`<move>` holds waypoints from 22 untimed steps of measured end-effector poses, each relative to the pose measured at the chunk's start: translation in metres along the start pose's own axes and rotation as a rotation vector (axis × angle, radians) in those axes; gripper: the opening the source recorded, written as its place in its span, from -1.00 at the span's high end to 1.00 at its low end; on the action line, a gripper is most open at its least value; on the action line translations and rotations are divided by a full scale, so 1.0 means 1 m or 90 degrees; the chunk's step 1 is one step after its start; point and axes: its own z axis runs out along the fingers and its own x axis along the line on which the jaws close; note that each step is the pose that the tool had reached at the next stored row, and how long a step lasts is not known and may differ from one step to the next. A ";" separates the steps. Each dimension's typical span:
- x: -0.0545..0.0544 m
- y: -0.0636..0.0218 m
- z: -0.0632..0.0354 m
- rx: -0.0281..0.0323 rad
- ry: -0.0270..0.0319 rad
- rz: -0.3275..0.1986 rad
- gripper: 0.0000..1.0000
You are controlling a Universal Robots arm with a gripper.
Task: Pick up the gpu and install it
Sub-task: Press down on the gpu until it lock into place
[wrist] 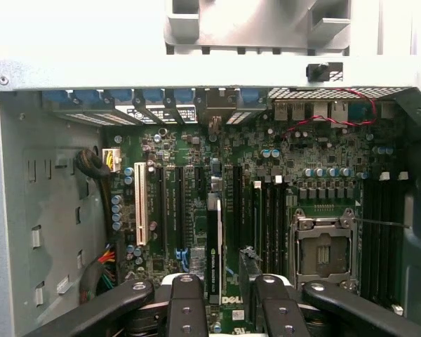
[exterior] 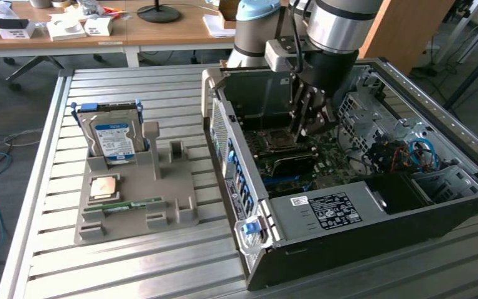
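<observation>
Jaws of the gripper (wrist: 228, 309) do not pinch the gpu (wrist: 215, 239), which stands edge-on over the motherboard (wrist: 323, 151) slots inside the case (exterior: 372, 249). If its edge sits beside the 1 intended slot, pressing could bend the card or jam its bracket.

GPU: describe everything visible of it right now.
The gpu appears edge-on: a thin green circuit board with a dark heatsink on one side. It stands upright over the slots of the motherboard inside the open computer case, not held between the black fingers of the tool. Whether it is seated cannot be told.
</observation>
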 end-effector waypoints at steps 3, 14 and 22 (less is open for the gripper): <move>0.000 0.0000 0.0000 0.0000 0.0000 0.000 0.33; 0.000 0.0000 0.0000 0.0000 0.0000 0.000 0.61; 0.000 0.0000 0.0000 0.0000 0.0000 0.000 0.79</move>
